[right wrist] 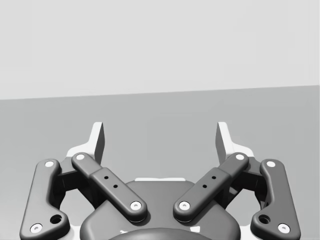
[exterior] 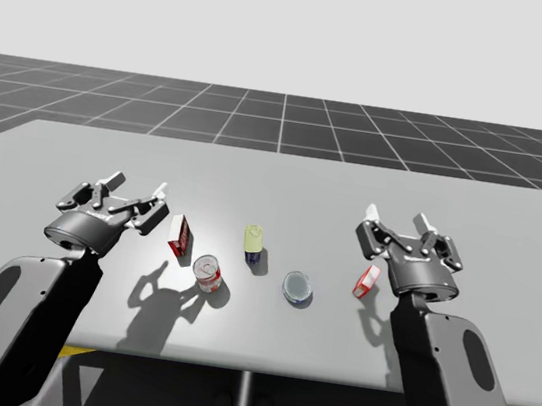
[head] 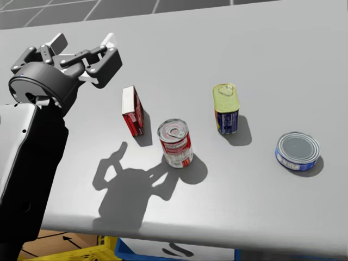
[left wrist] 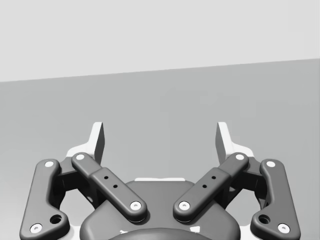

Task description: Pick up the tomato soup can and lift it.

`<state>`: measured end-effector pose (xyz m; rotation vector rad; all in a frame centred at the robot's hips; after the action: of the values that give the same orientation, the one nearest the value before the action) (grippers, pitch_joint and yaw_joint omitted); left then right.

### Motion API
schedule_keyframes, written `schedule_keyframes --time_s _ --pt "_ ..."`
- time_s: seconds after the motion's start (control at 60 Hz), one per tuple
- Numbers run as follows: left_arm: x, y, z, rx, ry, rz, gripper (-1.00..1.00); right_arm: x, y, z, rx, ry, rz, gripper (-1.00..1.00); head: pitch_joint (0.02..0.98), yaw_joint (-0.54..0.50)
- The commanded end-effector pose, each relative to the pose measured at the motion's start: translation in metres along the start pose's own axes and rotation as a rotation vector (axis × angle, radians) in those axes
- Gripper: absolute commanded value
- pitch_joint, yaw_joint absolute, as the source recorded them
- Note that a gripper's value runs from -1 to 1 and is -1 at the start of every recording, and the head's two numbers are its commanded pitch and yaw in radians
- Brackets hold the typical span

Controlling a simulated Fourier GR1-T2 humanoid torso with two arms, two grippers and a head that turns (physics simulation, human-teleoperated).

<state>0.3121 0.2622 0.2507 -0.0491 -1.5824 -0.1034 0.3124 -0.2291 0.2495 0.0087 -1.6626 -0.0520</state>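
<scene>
The high view shows a small red and white box [exterior: 367,281] near my right gripper [exterior: 396,221]. The head view shows the round red and white metal soup can [head: 175,142] standing upright on the smooth grey worktop [head: 261,65], near its front edge, just beside a flat red cardboard box [head: 132,111]. My left gripper [head: 83,41] is well apart from the can. Both wrist views show jaws spread wide. The floor [exterior: 282,124] is dark with a grid.

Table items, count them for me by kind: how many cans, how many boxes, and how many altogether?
Cans: 3 (red and white can, yellow-topped can, flat blue can)
Boxes: 2 (red box, small red box)
Total: 5
</scene>
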Motion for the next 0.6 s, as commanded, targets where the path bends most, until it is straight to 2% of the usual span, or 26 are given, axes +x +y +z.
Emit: schedule_keyframes --time_s 0.017,0.1,0.117,0.15,0.2,0.283,0.4,0.433,0.5,0.6 --pt "0.001 -0.001 0.0 -0.002 0.0 0.0 -1.0 -0.001 0.002 0.0 0.004 0.004 0.003 -1.0 0.888 0.24" --pt "0.001 -0.002 0.001 -0.017 0.001 0.009 -1.0 -0.001 0.002 0.0 0.004 0.004 0.001 -1.0 0.884 0.24" --pt "0.002 -0.004 0.002 -0.035 0.009 0.027 -1.0 -0.001 0.002 0.0 0.003 0.003 0.001 -1.0 0.879 0.23" --pt "0.003 -0.006 0.002 -0.043 0.013 0.013 -1.0 -0.001 0.002 0.0 0.003 0.002 0.0 -1.0 0.879 0.23" --pt "0.007 -0.011 0.007 -0.077 0.024 0.028 -1.0 -0.001 0.002 0.0 0.002 0.0 0.0 -1.0 0.876 0.22" --pt "0.021 -0.018 0.023 -0.104 0.011 0.024 -1.0 -0.002 0.002 0.0 0.0 0.0 0.002 -1.0 0.876 0.22" --pt "0.04 -0.024 0.052 -0.144 -0.017 -0.028 -1.0 -0.002 0.002 0.0 -0.002 -0.002 0.005 -1.0 0.879 0.23" --pt "0.044 -0.027 0.064 -0.179 0.002 -0.067 -1.0 -0.002 0.002 0.0 -0.003 -0.002 0.003 -1.0 0.879 0.23" --pt "0.047 -0.029 0.08 -0.265 0.055 -0.061 -1.0 -0.002 0.002 0.0 -0.007 -0.001 0.004 -1.0 0.876 0.23" --pt "0.047 -0.032 0.099 -0.302 0.072 -0.079 -1.0 -0.002 0.002 0.0 -0.011 -0.001 0.005 -1.0 0.877 0.23"
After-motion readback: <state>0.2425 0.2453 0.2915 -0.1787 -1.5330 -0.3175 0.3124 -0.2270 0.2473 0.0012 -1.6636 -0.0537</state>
